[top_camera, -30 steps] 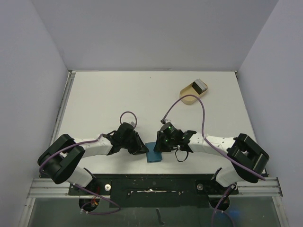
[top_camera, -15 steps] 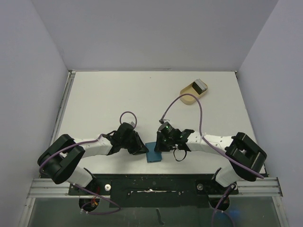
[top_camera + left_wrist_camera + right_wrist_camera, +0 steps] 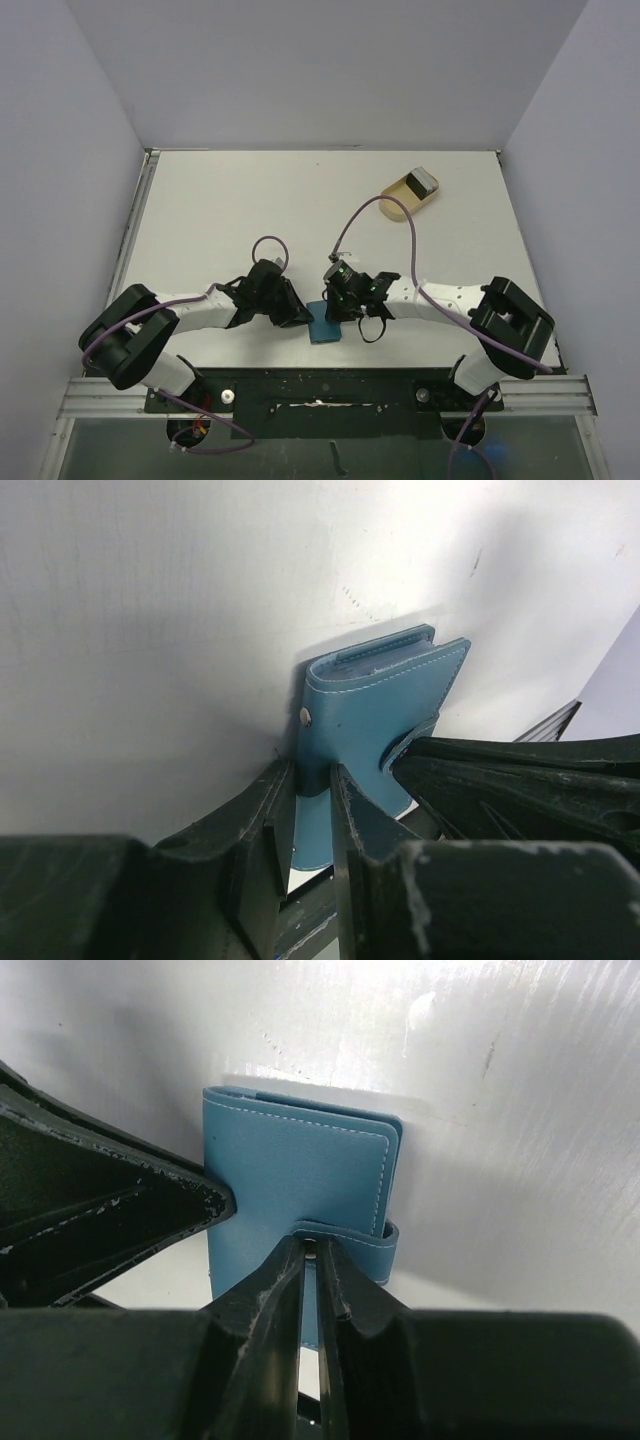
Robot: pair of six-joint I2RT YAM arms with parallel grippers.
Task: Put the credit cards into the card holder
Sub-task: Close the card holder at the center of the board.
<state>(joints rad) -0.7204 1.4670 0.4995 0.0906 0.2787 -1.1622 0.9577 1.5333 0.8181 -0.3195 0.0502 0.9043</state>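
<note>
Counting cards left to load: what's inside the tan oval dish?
The dish holds one grey card at its far-right end. Anything beneath that card is covered and cannot be seen.

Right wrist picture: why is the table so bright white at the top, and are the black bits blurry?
Right wrist view: glare whitens the table; the right pincer, so near the lens, looks soft, while the stitches on the wallet are sharp. Left wrist view: duller, evener light.

White table, pale lavender walls on 3 sides, metal rail at near edge
</note>
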